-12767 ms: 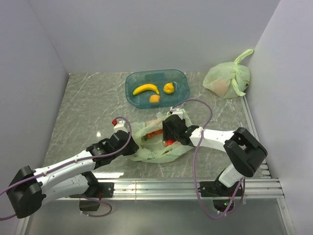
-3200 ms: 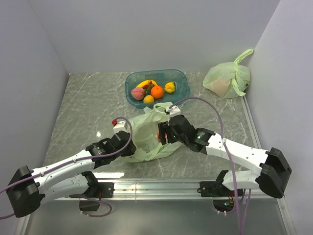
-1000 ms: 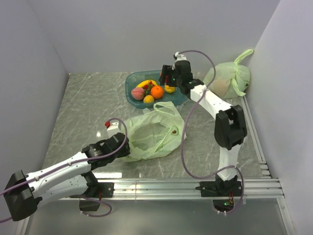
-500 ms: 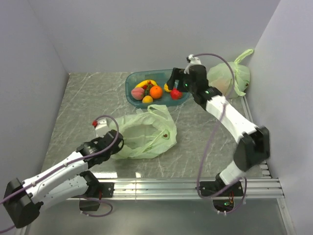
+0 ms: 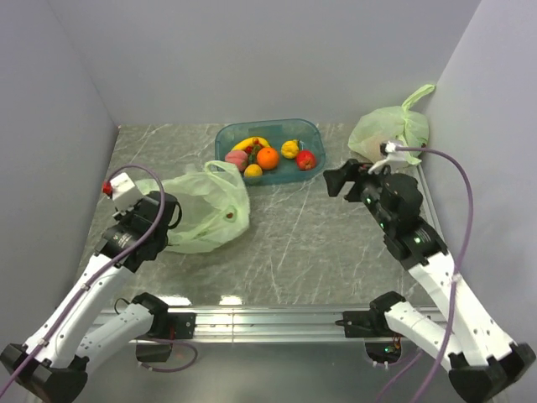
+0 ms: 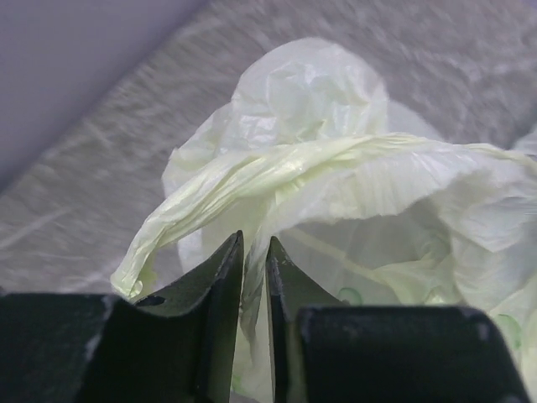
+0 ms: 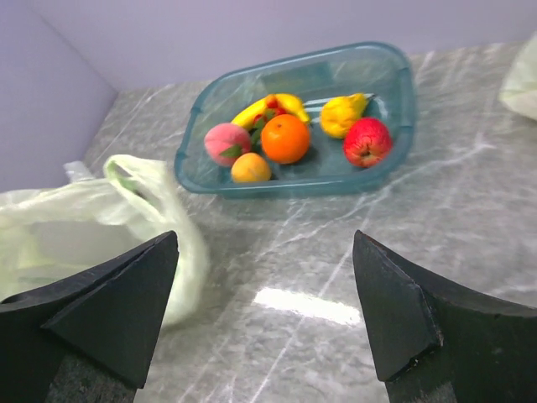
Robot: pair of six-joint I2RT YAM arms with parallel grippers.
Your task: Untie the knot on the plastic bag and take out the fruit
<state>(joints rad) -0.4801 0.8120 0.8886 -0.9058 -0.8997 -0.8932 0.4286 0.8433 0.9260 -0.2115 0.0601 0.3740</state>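
left gripper [image 5: 170, 215]: far left of table, jaws all but closed, thin fold of bag film pinched in the narrow gap; left wrist view shows the film running down between the two fingers [image 6: 220, 285]
plastic bag [image 5: 204, 210]: pale green, held up over the table's left half, just right of the left gripper and held by it; slumped, looks flat and limp; well apart from the right gripper
bag handle [image 5: 225, 169]: one loop standing loose at the bag's far right corner, close to the tub's near left corner, contact can't be told
dark mark [image 5: 228, 216]: small round spot on the bag's right side
table [image 5: 319, 243]: grey marble-look top
tub [image 5: 277, 122]: translucent teal, back centre of table, beyond and right of the bag
fruit [image 5: 268, 157]: all in the tub, none seen in the bag; banana [image 5: 250, 143] at far left, pink peach [image 5: 236, 159] in front of it, orange in the middle, small yellow-orange piece [image 5: 252, 170] at near edge, yellow lemon-like piece [image 5: 290, 149] and red apple [image 5: 306, 159] at right, side by side
right gripper [image 5: 334, 181]: above the table just right of the tub, fingers spread wide, nothing between them; wrist view looks past them at tub and bag
second bag [image 5: 390, 134]: pale green, knotted, pinkish-orange showing through, far right back corner, beyond the right gripper
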